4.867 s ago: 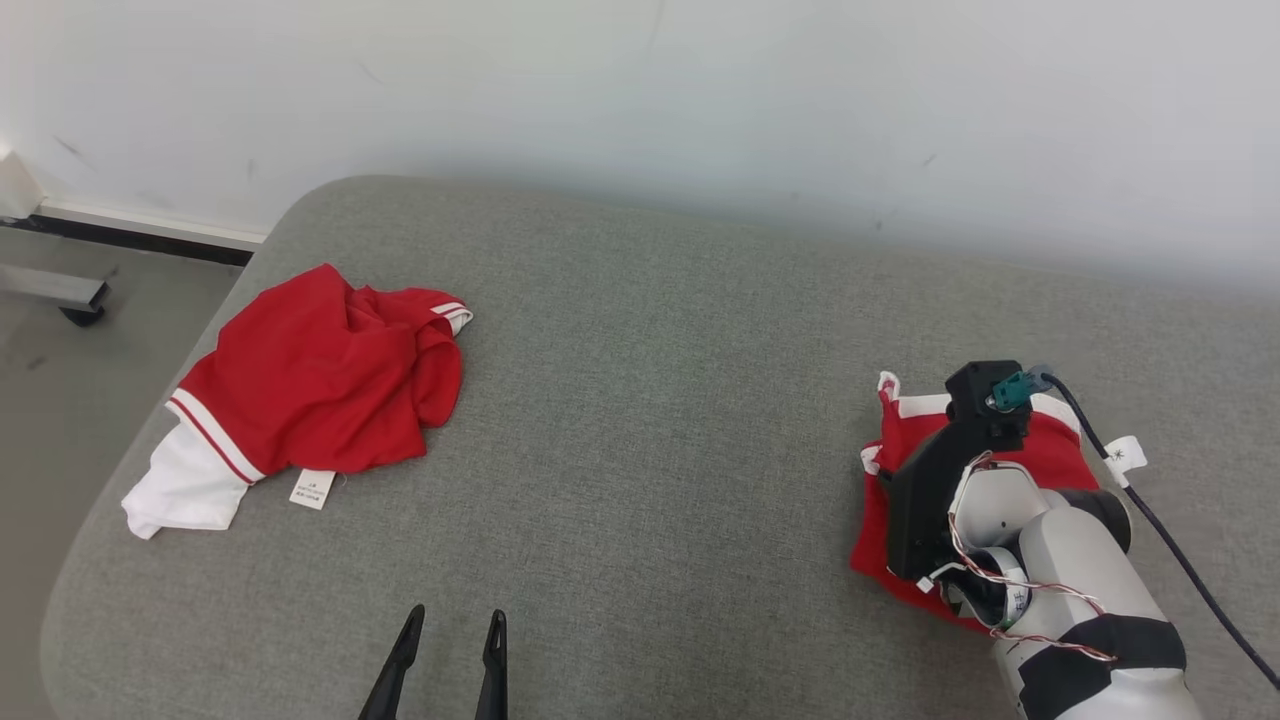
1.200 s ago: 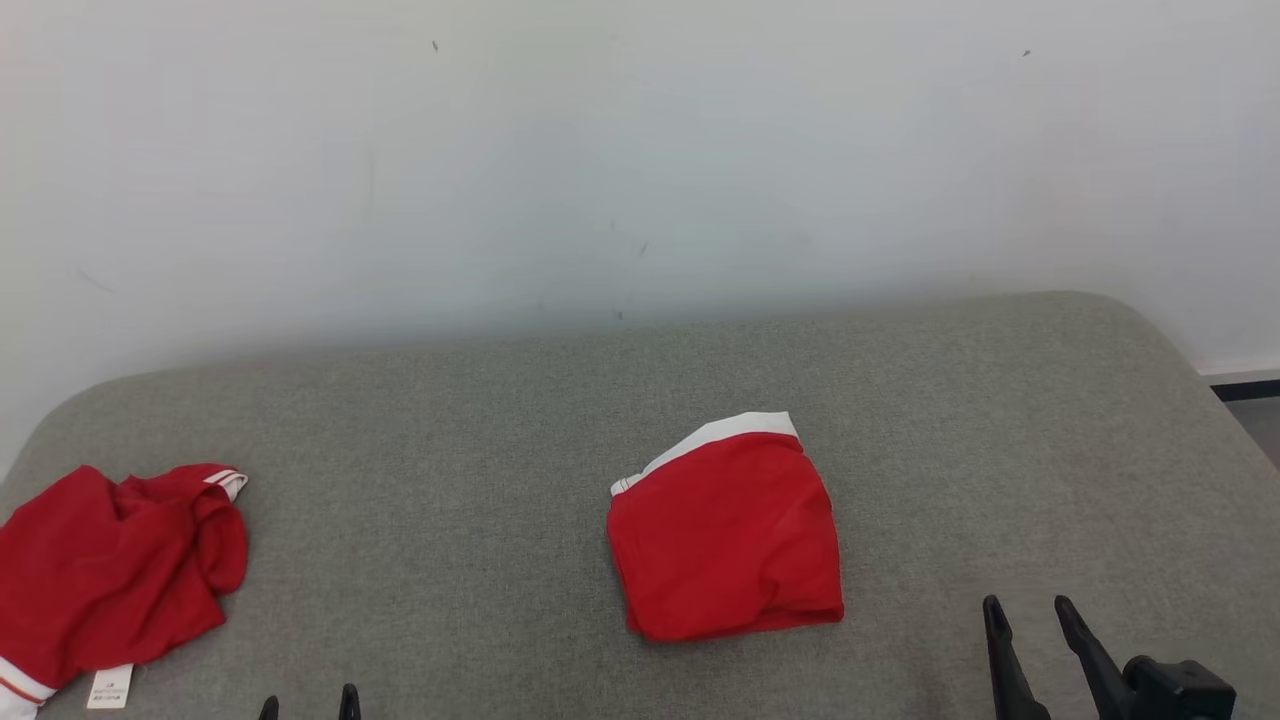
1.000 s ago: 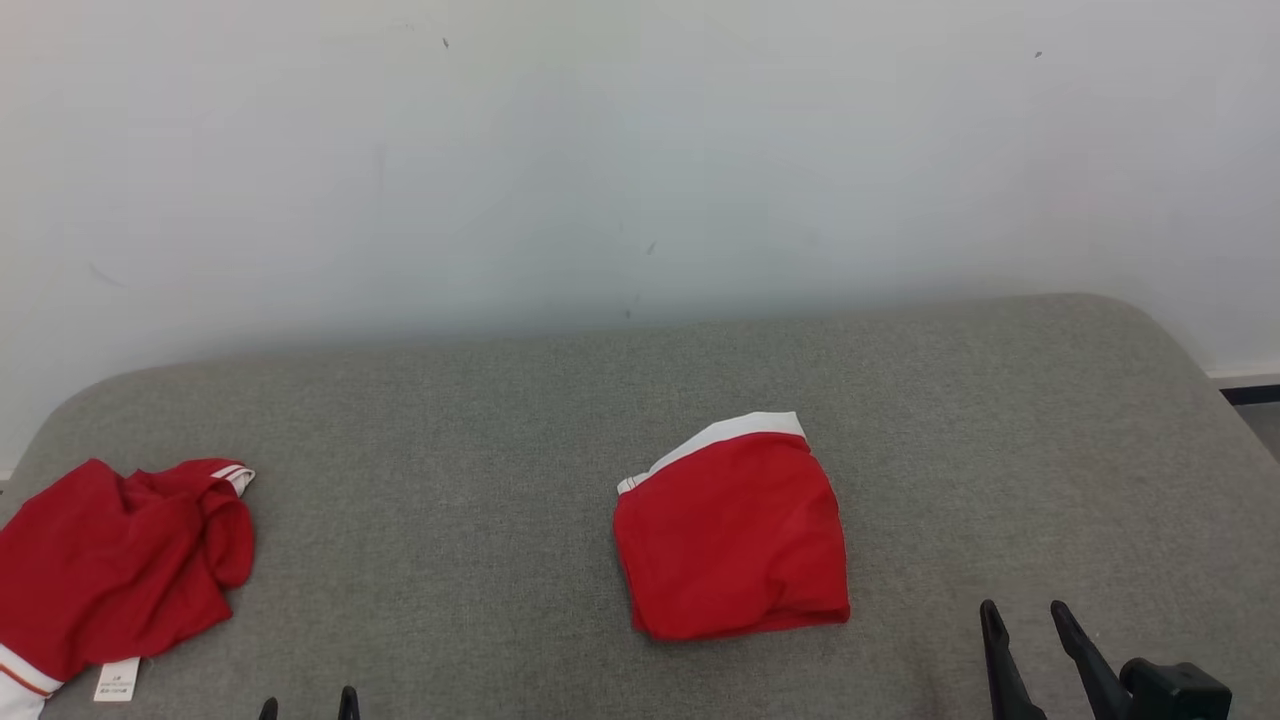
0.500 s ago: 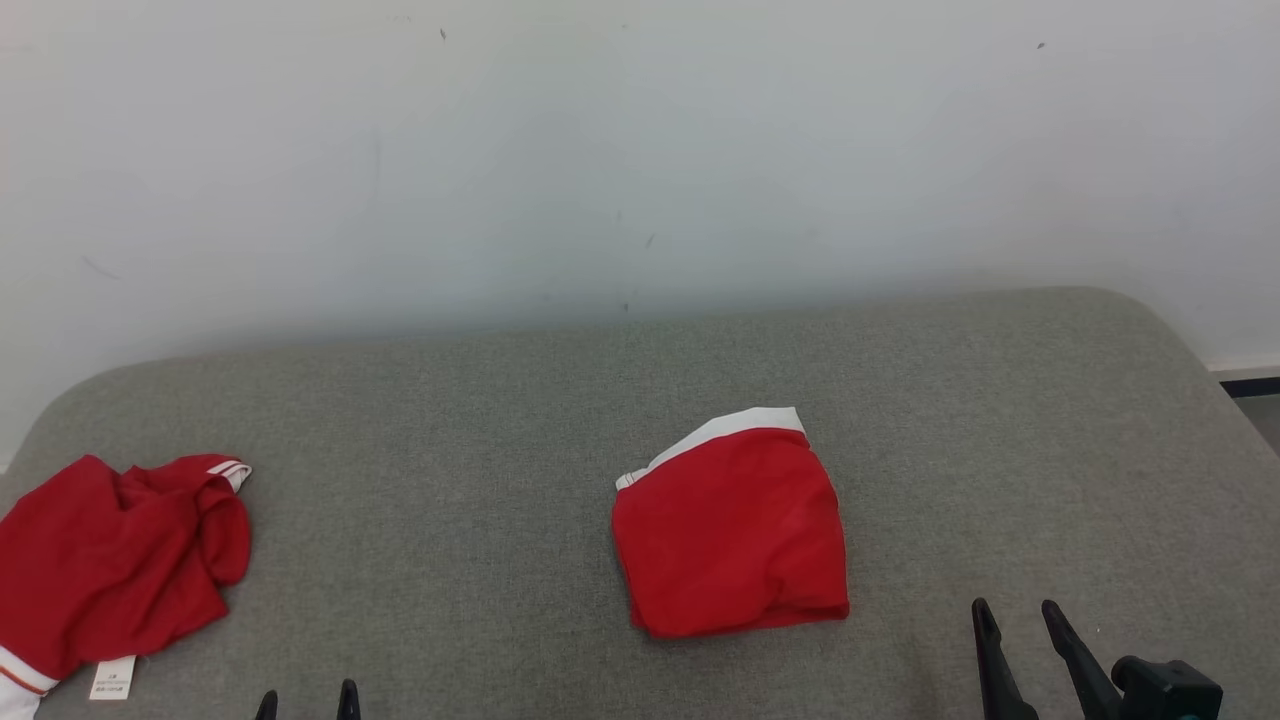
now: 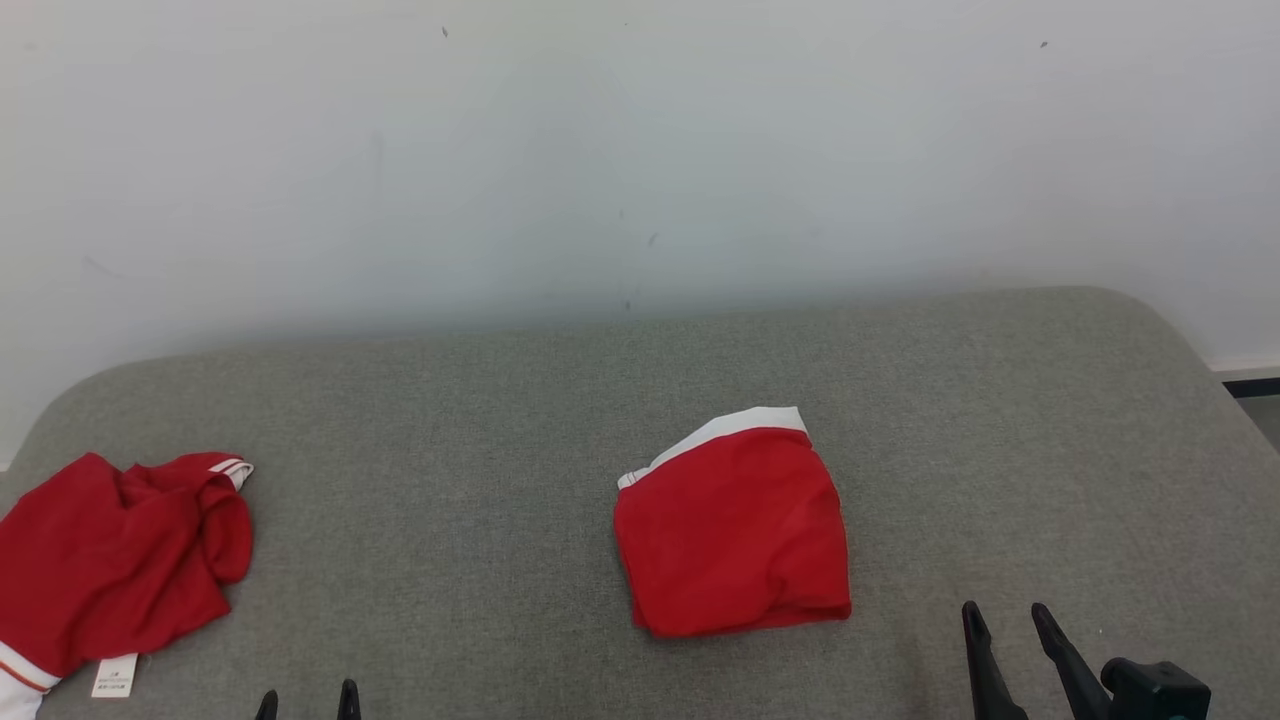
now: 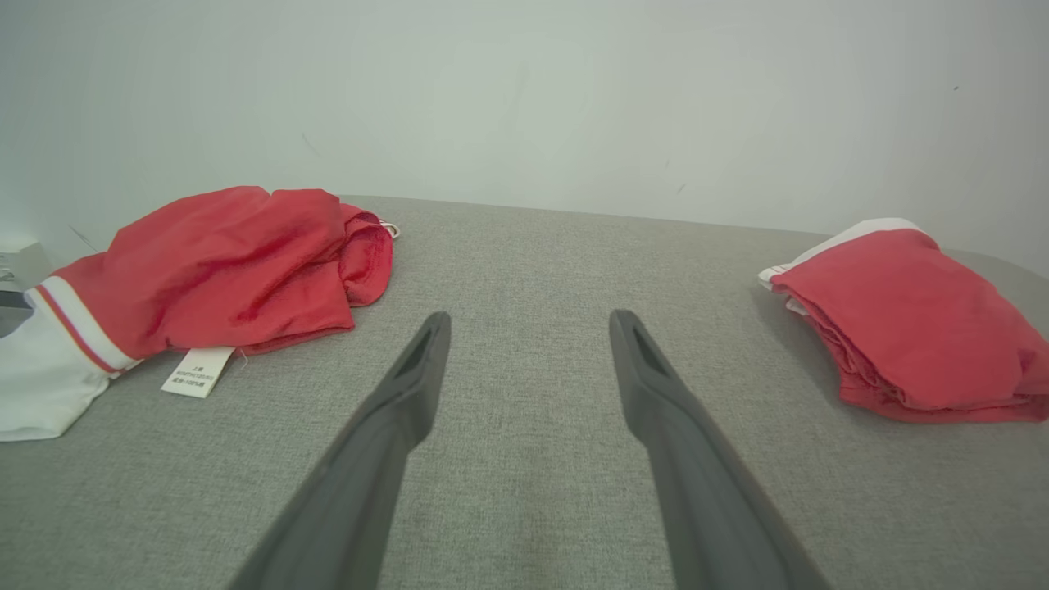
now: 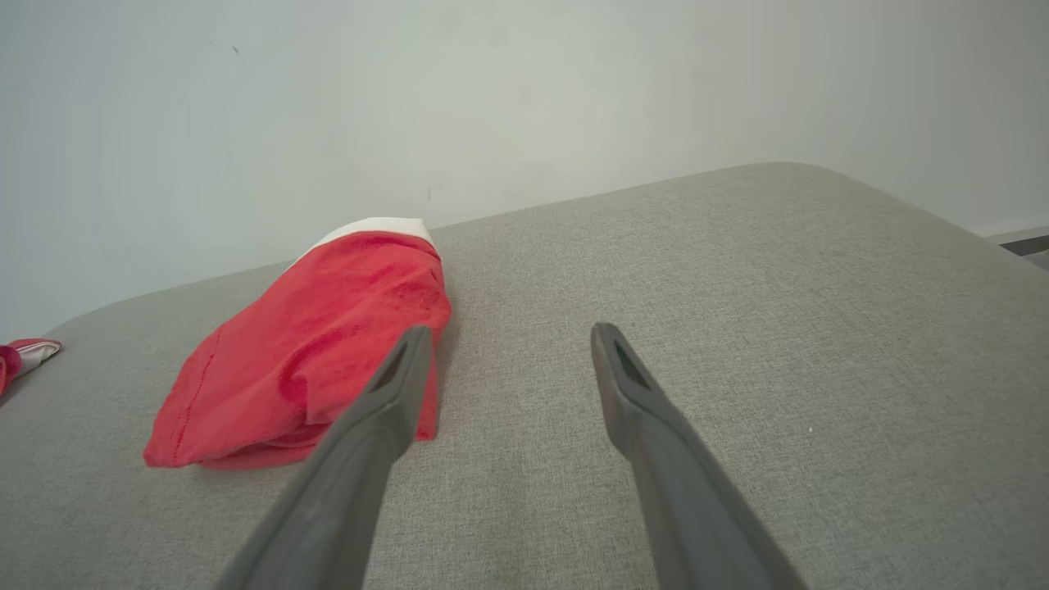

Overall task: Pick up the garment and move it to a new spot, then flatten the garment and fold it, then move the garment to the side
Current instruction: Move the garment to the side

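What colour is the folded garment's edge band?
White: the band edges the red folded garment; the head view shows it best.

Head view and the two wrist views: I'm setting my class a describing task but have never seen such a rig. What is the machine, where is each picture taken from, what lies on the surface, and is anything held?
This is a wheeled robot with two arms, each ending in a two-fingered tool. The head view looks down from a camera on its head; each wrist view looks along that arm's own dark fingers. On the grey padded surface lie two red garments with white trim: a folded garment near the middle and a crumpled garment, with a white label, to the robot's left. The left tool and right tool are both open, apart from the cloth, holding nothing.
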Controlling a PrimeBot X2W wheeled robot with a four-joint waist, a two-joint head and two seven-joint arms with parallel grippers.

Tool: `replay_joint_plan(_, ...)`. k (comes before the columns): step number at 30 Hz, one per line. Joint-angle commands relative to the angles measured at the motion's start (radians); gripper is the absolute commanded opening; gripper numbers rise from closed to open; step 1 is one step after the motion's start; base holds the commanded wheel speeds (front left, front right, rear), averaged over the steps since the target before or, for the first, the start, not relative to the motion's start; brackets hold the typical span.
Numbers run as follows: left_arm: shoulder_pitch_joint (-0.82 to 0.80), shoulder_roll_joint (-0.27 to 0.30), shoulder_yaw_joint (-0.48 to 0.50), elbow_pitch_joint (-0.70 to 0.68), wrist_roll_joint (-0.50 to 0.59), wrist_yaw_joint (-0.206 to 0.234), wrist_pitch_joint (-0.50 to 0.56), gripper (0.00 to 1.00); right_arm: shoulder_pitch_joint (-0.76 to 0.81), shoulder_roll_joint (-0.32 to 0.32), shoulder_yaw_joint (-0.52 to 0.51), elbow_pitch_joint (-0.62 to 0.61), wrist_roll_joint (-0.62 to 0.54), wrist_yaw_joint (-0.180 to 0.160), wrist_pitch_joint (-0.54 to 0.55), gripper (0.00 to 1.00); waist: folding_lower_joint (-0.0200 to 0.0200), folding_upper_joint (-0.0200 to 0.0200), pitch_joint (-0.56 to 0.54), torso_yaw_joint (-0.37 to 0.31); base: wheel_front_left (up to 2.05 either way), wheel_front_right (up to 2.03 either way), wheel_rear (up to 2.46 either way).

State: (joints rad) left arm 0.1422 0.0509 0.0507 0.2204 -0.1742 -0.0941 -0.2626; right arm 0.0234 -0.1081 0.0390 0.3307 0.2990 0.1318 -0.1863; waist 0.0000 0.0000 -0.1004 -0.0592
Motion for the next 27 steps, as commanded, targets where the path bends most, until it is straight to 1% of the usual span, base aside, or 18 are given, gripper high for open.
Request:
replay_joint_plan(1,-0.004,-0.001,0.002,0.001,0.003,0.001,-0.003,1.00,-0.004,0.002,0.000,0.002,0.002,-0.002,-0.006,1.00,0.0000,0.0000,0.000,0.001,0.00,0.00,0.00)
replay_joint_plan(6,-0.004,-0.001,0.005,-0.001,0.002,0.002,-0.003,1.00,-0.032,-0.009,0.017,-0.002,0.017,-0.002,0.019,1.00,0.0000,0.0000,0.001,0.001,0.00,0.00,0.00)
replay_joint_plan(9,-0.002,-0.001,0.006,-0.005,-0.001,0.005,-0.003,1.00,-0.072,-0.036,0.059,-0.008,0.050,-0.002,0.092,1.00,0.0000,0.0000,0.002,0.000,0.00,0.00,0.00)
replay_joint_plan(12,-0.001,-0.001,0.001,-0.007,-0.004,0.004,-0.003,1.00,-0.136,-0.054,0.082,-0.002,0.099,-0.002,0.230,1.00,0.0000,0.0000,0.005,0.001,0.00,0.00,0.00)
replay_joint_plan(15,-0.008,-0.001,-0.011,-0.008,-0.008,0.004,-0.003,1.00,-0.212,-0.056,0.068,0.020,0.144,-0.002,0.412,1.00,0.0000,0.0000,0.011,0.012,0.00,0.00,0.00)
replay_joint_plan(16,-0.010,-0.001,-0.018,-0.010,-0.011,0.005,-0.003,1.00,-0.236,-0.049,0.048,0.037,0.161,-0.002,0.481,1.00,0.0000,0.0000,0.015,0.018,0.00,0.00,0.00)
replay_joint_plan(18,-0.013,-0.001,-0.031,-0.012,-0.016,0.006,-0.003,1.00,-0.282,-0.043,0.038,0.068,0.157,-0.002,0.626,1.00,0.0000,0.0000,0.025,0.034,0.00,0.00,0.00)
replay_joint_plan(20,-0.016,-0.001,-0.042,-0.019,-0.019,0.009,-0.003,1.00,-0.337,-0.033,0.014,0.087,0.153,-0.002,0.741,1.00,0.0000,0.0000,0.038,0.052,0.00,0.00,0.00)
replay_joint_plan(23,-0.019,-0.001,-0.060,-0.030,-0.021,0.013,-0.003,1.00,-0.394,-0.019,-0.033,0.119,0.120,-0.002,0.862,1.00,0.0000,0.0000,0.060,0.089,0.00,0.00,0.00)
replay_joint_plan(24,-0.019,-0.001,-0.060,-0.030,-0.021,0.013,-0.003,1.00,-0.394,-0.019,-0.033,0.119,0.120,-0.002,0.862,1.00,0.0000,0.0000,0.060,0.089,0.00,0.00,0.00)
replay_joint_plan(27,-0.021,-0.001,-0.081,-0.039,-0.025,0.018,-0.003,1.00,-0.453,-0.011,-0.094,0.146,0.063,-0.002,0.928,1.00,0.0000,0.0000,0.083,0.127,0.00,0.00,0.00)
